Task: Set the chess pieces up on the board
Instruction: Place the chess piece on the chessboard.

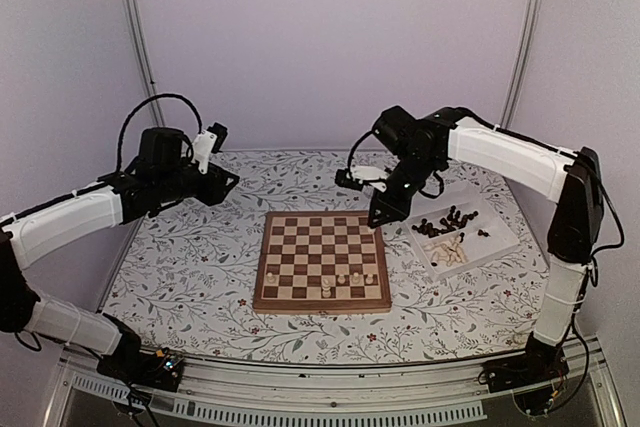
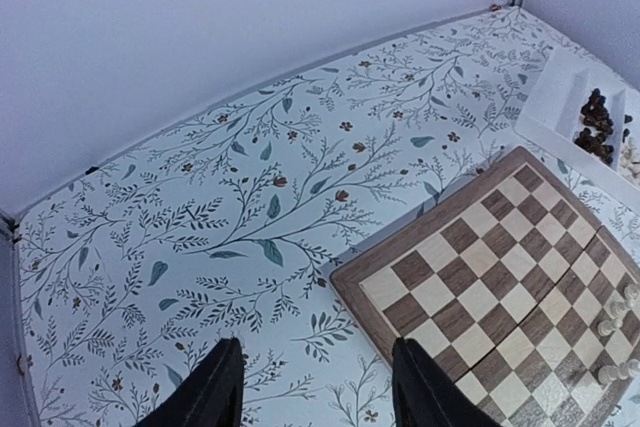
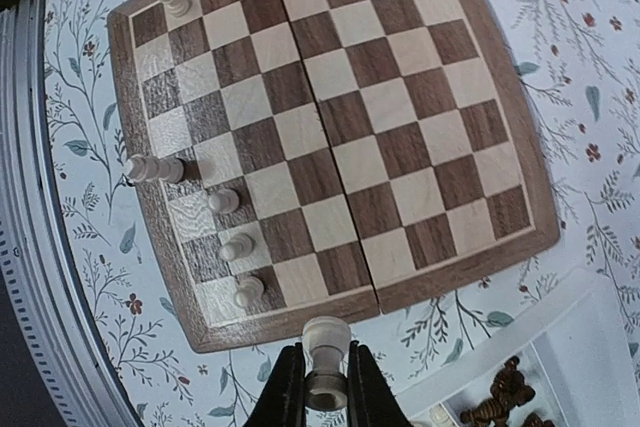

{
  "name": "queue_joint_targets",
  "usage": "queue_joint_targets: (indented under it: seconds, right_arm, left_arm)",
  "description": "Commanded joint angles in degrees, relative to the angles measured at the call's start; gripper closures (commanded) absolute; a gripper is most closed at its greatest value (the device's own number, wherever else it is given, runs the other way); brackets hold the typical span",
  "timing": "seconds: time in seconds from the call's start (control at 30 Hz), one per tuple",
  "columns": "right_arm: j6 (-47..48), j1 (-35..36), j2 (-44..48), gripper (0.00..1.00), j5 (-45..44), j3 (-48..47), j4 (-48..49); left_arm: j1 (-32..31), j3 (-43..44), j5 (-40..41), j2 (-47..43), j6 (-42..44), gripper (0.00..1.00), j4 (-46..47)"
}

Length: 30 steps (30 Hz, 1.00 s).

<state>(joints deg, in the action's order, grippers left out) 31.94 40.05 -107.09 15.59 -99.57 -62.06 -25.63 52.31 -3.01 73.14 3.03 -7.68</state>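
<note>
Placement looks to be the step in hand: the right gripper [image 3: 325, 372] is clamped on a pale piece [image 3: 326, 330], held upright by its stem with its round head above the fingertips. In the top view this gripper hangs over the far right corner of the board [image 1: 322, 260], between the board and the white tray [image 1: 505, 237]. In its own wrist view the piece sits just off the board's border, near the fold seam. Four pale men [image 3: 236, 246] stand close together along one edge, and a fifth stands alone near the corner of that side. The held piece probably belongs on a free square beside that group. To do it well, the arm should carry the piece high enough to pass over the standing men and come down straight over the middle of the chosen square. The base should sit flat before the jaws part, and only a little. The lift-off should then be vertical, since the neighbours are close enough to be tipped by a sideways finger. The dark pieces [image 1: 450, 219] and spare pale ones [image 1: 452, 252] lie in the tray, just beside the right gripper. The left gripper [image 2: 315, 392] stands open and empty over the table [image 2: 200, 197], well apart from the board.
</note>
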Motion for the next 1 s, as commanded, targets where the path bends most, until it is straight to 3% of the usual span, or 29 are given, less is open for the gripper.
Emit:
queue_joint_targets:
  seconds: [0.0,0.13,0.47,0.97]
  right_arm:
    - [0.6,6.8,-5.9,0.89,0.5,-4.0,-2.9]
    - [1.3,10.9,-6.8,0.89,-1.9,-0.3,-3.1]
    - [3.6,13.3,-2.2,0.88,-1.9,9.9,-3.1]
    - [2.6,13.8,-5.0,0.87,-6.8,10.7,0.5]
  left_arm:
    - [0.7,-1.3,1.2,-2.8,0.5,0.47,3.1]
    - [0.7,-1.6,1.7,-3.7,0.7,0.47,3.1]
    - [1.2,-1.1,-0.9,-3.0,0.3,0.47,3.1]
    - [1.3,-1.1,-2.2,-2.8,-0.2,0.46,3.0]
